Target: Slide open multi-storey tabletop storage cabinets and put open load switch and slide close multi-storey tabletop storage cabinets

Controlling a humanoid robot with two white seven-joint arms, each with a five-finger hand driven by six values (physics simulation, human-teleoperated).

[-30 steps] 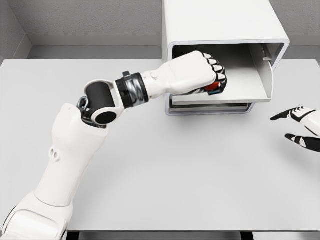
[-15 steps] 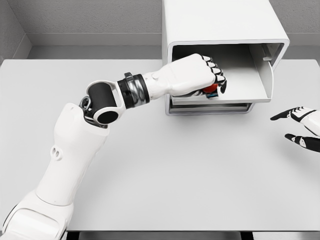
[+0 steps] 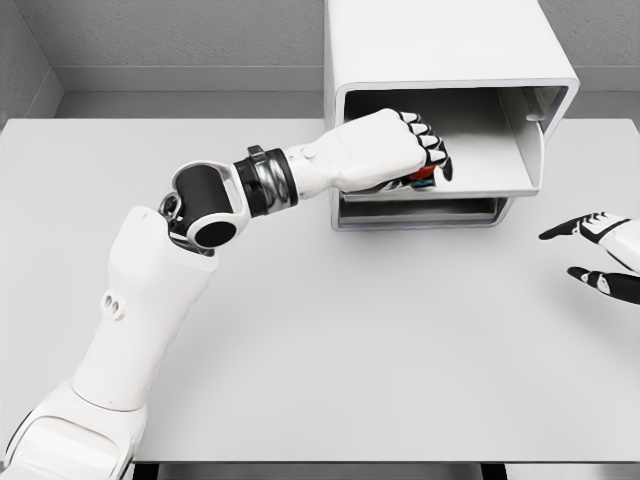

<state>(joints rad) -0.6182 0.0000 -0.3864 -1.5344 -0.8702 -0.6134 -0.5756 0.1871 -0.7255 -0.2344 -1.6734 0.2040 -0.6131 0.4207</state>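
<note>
One hand does the work: our left hand (image 3: 385, 150) reaches into the pulled-out upper drawer (image 3: 480, 170) of the white cabinet (image 3: 440, 45) at one o'clock on the table (image 3: 330, 330), fingers curled around the load switch (image 3: 424, 174). So little of its red and blue body shows under the fingertips that we cannot tell its long axis or which way it points. Our right hand (image 3: 600, 255) rests at three o'clock, fingers loosely spread, holding nothing.

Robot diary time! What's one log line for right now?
left hand: shut on load switch, inside cabinet's open drawer | right hand: open, resting over table at right edge | drawer not yet closed
</note>
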